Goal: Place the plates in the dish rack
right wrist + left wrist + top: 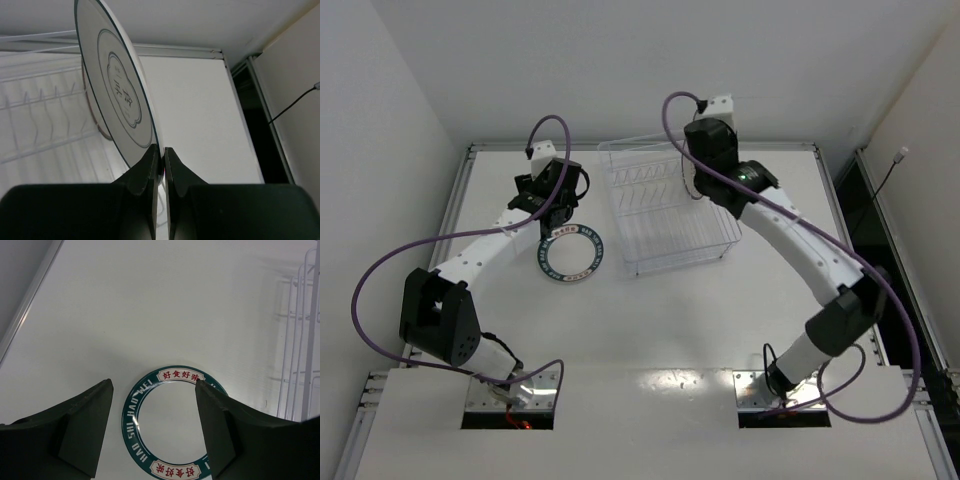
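Observation:
The plate with the dark teal rim (569,253) lies flat on the table left of the dish rack (672,258). My left gripper (555,212) hovers well above its far edge, open; in the left wrist view the plate (167,422) shows between the spread fingers (154,385), which hold nothing. My right gripper (700,180) is over the rack's right half. It is shut (162,149) on the rim of the greyish plate (117,95), which stands on edge above the rack's prongs (35,130). A reddish plate edge (96,126) shows behind it in the rack.
The rack's wires (300,340) run along the right of the left wrist view. A raised metal rail (640,147) borders the table's far side. A dark gap with a cable (260,115) lies beyond the right edge.

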`<state>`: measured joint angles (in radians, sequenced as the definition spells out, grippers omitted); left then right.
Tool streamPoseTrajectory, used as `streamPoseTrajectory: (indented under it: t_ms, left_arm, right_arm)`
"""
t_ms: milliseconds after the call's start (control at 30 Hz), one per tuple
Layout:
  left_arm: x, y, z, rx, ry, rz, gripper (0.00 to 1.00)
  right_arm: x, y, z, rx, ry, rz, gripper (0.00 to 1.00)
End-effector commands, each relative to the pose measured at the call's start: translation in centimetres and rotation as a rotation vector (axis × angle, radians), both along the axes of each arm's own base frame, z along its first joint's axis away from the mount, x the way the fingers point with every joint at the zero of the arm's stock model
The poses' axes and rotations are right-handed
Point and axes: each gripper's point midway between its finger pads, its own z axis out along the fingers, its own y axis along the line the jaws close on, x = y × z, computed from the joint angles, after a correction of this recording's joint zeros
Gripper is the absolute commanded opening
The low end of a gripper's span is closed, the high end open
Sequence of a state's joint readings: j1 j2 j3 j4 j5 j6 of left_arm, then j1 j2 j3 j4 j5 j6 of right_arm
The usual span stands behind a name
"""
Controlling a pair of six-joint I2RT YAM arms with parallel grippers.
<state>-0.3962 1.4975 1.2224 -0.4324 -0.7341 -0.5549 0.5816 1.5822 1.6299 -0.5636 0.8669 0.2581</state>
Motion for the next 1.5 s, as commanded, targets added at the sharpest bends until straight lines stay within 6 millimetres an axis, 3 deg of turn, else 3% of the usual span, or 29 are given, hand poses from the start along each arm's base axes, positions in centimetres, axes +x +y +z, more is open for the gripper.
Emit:
streamPoseTrajectory:
  t_ms: [0,33,67,167,267,300,533,600,900,1067,1133,1200,1300,1400,1433,1467]
  left_arm:
    - [0.4,0.3,2.3,-0.013,-0.064,0.026,0.64]
    - [0.4,0.3,2.3,-0.013,-0.064,0.026,0.64]
    - [0.4,0.3,2.3,-0.013,-0.064,0.026,0.64]
    - [0.4,0.3,2.3,-0.013,-0.064,0.026,0.64]
    - [0.5,0.1,1.9,-0.014,-0.053,0.019,0.64]
    - [0.5,0.1,1.9,-0.014,-0.053,0.019,0.64]
    - [0.5,0.1,1.9,-0.014,-0.053,0.019,0.64]
    - [0.5,0.1,1.9,-0.014,-0.053,0.019,0.64]
    - [0.8,0.0,1.5,-0.011,-0.045,0.019,0.64]
    - [0.9,0.1,0.8,0.010,-0.025,0.022,0.64]
    - [0.9,0.1,0.3,0.018,-0.007,0.021,0.64]
    - [0.9,0.4,0.0,0.034,-0.002,0.036,0.64]
    - [0.9,0.5,-1.0,0.045,0.034,0.055,0.65]
    - [1.3,0.7,-2.0,0.048,0.069,0.074,0.67]
    - [1.1,1.1,-3.3,0.059,0.110,0.089,0.68]
    - [1.3,1.0,-3.1,0.054,0.110,0.094,0.68]
  right_arm:
    - [3.1,0.1,5.2,-0.088,-0.202,-0.084,0.00]
    - [4.5,1.0,3.3,-0.124,-0.162,-0.077,0.00]
    - [5.2,1.4,3.3,-0.131,-0.162,-0.075,0.00]
    - [7.4,2.5,0.7,-0.149,-0.126,-0.060,0.00]
    - [9.1,3.4,-0.5,-0.147,-0.124,-0.037,0.00]
    - [9.9,4.0,-2.4,-0.168,-0.088,-0.023,0.00]
    - [12.3,4.6,-6.4,-0.186,-0.027,-0.010,0.00]
    - [13.0,3.7,-7.4,-0.187,-0.015,-0.033,0.00]
    - [13.9,2.4,-9.4,-0.108,0.027,-0.008,0.00]
    - [13.8,4.0,-14.0,-0.012,0.163,0.104,0.00]
    - [13.8,4.2,-14.5,0.046,0.173,0.108,0.00]
    - [13.3,3.8,-16.3,0.060,0.210,0.102,0.00]
    - [12.8,4.3,-16.8,0.093,0.235,0.124,0.00]
    - [12.2,4.4,-17.1,0.092,0.272,0.139,0.08]
    - [12.0,4.4,-16.9,0.088,0.281,0.138,0.10]
    - [12.1,4.5,-16.6,0.094,0.282,0.146,0.16]
